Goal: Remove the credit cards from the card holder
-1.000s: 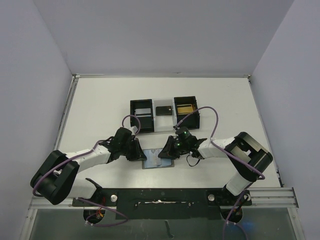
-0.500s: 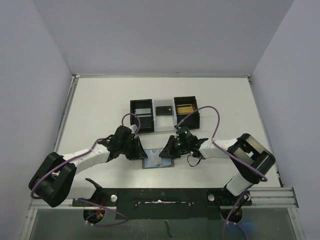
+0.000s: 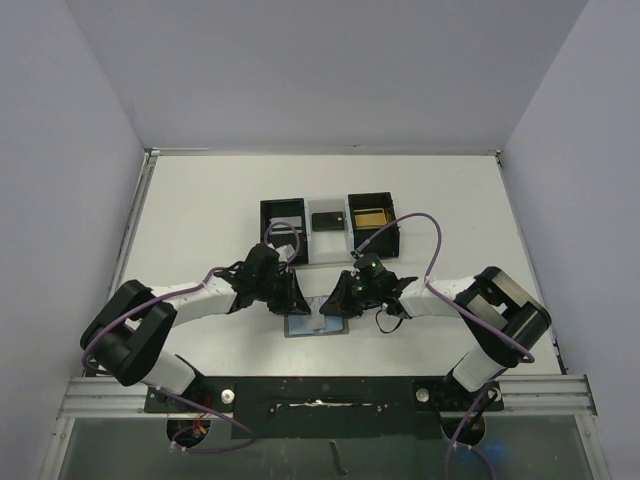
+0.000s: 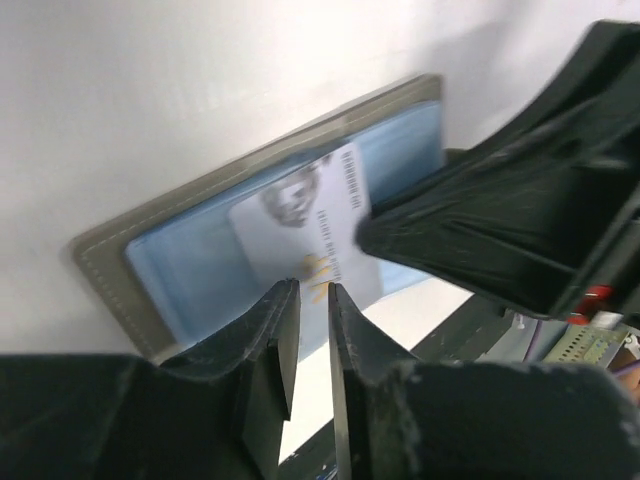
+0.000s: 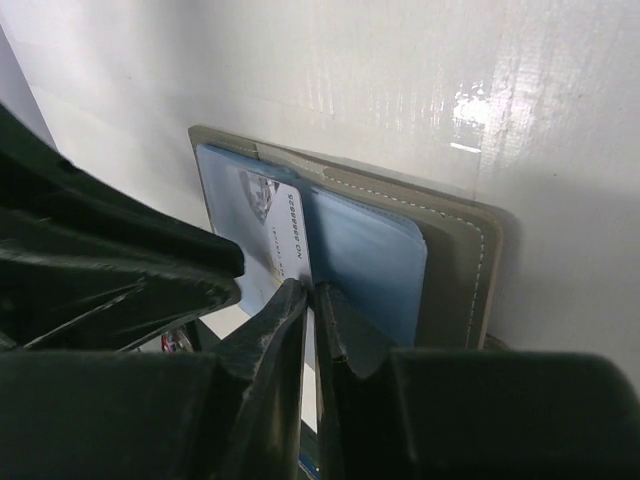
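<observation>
The grey card holder [image 3: 317,327] lies open on the white table near the front edge, its blue pocket panels up. It also shows in the left wrist view [image 4: 190,255] and in the right wrist view [image 5: 455,250]. A whitish credit card [image 5: 272,225] with print and a small portrait lies over the panels, partly out; it also shows in the left wrist view [image 4: 305,215]. My right gripper [image 5: 313,292], seen from above [image 3: 335,300], is shut on that card's edge. My left gripper [image 4: 312,292], seen from above [image 3: 292,298], hangs over the holder's left side, shut to a narrow slit with nothing between.
A black three-compartment tray [image 3: 300,250] stands behind the holder, with a dark card in its middle part and a yellowish thing in its right part. The two grippers nearly touch over the holder. The black front rail [image 3: 320,400] runs close below.
My left arm has swung right and its gripper now sits over the holder's left side, close to the right gripper. The right gripper has barely moved.
</observation>
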